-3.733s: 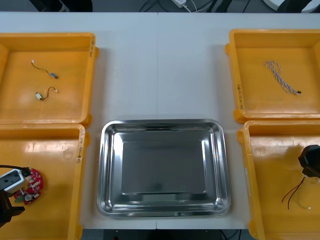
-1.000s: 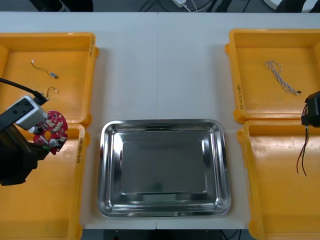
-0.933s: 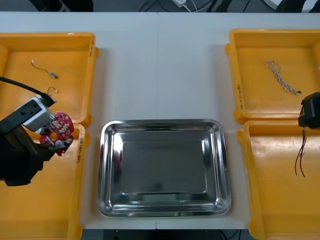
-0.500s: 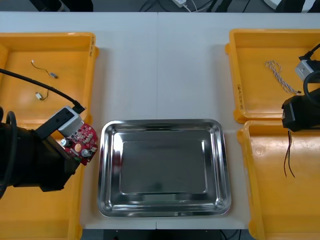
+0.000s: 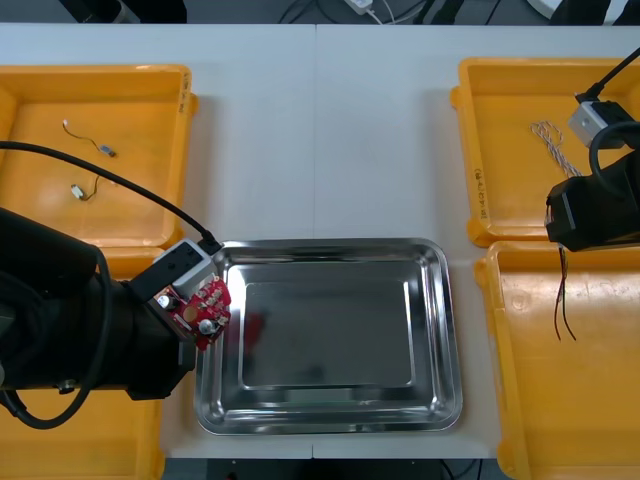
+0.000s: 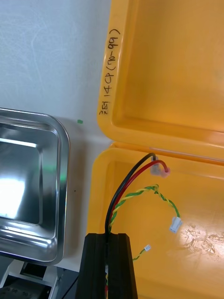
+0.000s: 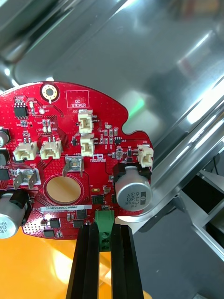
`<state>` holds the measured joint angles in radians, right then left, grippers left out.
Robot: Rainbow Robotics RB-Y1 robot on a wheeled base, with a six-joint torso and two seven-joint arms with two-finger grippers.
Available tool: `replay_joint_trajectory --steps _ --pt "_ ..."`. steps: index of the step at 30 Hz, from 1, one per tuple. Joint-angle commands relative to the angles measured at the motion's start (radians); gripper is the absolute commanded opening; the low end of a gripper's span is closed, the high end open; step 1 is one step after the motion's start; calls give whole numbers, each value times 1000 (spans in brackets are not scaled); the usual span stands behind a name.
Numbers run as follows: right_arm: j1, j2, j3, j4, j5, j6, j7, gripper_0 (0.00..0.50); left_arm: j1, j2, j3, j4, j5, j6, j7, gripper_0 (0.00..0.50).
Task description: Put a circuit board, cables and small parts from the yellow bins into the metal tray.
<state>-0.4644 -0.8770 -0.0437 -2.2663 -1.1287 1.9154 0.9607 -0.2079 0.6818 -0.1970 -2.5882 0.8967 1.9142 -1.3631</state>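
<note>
The left arm lay stretched inward from the left, the left gripper with its black fingers pinched on the edge of a circuit board, while the right arm hung at the right side, the right gripper clamped nearly together on thin cables.

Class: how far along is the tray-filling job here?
Done: nothing yet; nothing lies in the metal tray. In hand: left gripper holds the circuit board over its rim; right gripper holds cables above the near right bin. Left: twisted cable and small parts, untouched.
</note>
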Motion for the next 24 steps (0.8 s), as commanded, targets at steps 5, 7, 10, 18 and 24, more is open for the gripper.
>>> replay_joint_trajectory --steps 5,7,10,18,24 --pt "-45 7 54 -33 -2 4 44 0 -64 -76 -214 -30 -190 6 47 0" --pt "-46 7 67 -36 1 4 47 0 -64 -96 -243 -30 -219 6 45 0" --pt "-46 15 80 -44 6 4 56 0 -73 -119 -308 -30 -271 6 45 0" --pt "-45 24 87 -44 9 4 84 0 -105 -156 -418 0 -366 6 56 0" --pt "-45 32 111 -44 41 4 99 0 -105 -177 -476 54 -427 6 56 0"
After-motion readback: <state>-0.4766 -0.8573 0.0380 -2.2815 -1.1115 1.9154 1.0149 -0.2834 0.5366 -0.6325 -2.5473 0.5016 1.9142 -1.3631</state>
